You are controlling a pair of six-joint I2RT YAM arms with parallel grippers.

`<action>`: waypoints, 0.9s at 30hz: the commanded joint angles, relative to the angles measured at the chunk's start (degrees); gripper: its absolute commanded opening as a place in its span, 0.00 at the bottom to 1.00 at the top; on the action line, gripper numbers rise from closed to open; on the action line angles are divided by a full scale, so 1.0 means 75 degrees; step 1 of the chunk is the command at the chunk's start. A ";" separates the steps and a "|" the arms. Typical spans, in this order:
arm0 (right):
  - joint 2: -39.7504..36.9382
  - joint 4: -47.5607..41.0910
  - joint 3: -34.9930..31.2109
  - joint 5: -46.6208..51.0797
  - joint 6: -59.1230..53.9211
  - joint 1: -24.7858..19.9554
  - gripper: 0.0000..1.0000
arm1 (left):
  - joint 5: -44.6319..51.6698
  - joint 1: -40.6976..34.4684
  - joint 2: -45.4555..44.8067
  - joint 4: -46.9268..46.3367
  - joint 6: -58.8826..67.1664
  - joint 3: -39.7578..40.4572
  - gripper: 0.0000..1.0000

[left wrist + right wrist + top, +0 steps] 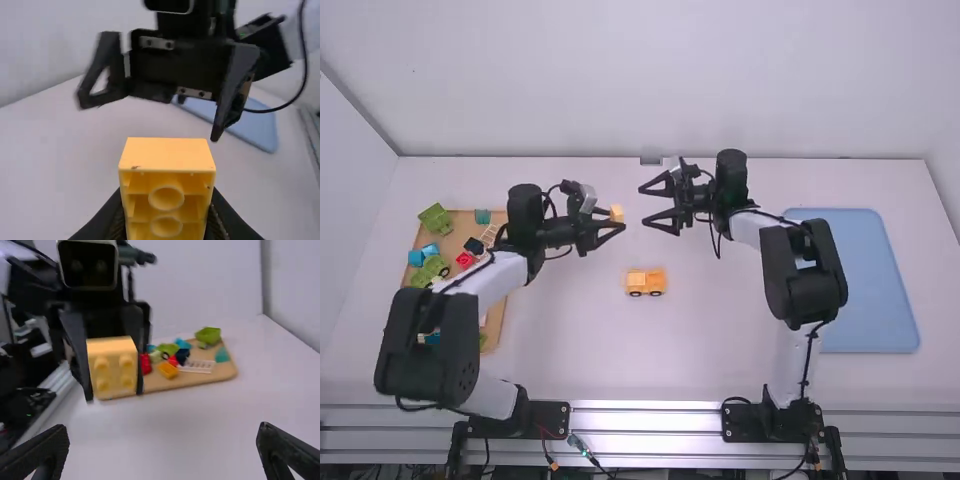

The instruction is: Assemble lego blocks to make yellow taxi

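Table [720, 355]: your wheeled taxi body stands between the two arms, on the near side of their end effectors; assembly looks partly done.
Blue tray [880, 290]: on the right, partly behind your right arm.
Wooden tray [200, 381]: on the left, holding loose parts. Your left arm covers much of it in the high view, so you can't count what lies there.
Right end effector [642, 206]: fingers spread, nothing between them, facing the left one; free to take a piece from you.
Left end effector [616, 219]: pinching the yellow block above the table, near the right fingers but apart.
Yellow taxi body [646, 281]: upright, two dark wheels visible on the near side; far side hidden from you, stud layout too small to read.
Yellow block [167, 165]: stud side toward the right end effector, hollow side toward your left wrist camera. Not on the taxi; you probably have a handover or turn left, then seating it.
Small yellow brick [168, 370]: on the wooden tray, blurred; you can't tell if the taxi needs it.
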 commanded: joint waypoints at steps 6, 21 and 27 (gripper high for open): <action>0.0058 0.0906 0.0070 -0.0577 0.2151 0.0242 0.96 | 0.1058 -0.0466 0.1224 0.2250 -0.1195 -0.0041 0.02; 0.0058 0.0816 0.0061 -0.0574 0.1996 0.0358 0.74 | 0.0143 -0.0449 0.1431 0.2416 -0.1571 0.0458 0.02; 0.0061 0.0842 0.0064 -0.0574 0.1967 0.0399 0.63 | 0.0140 -0.0458 0.1431 0.2396 -0.1539 0.0516 0.02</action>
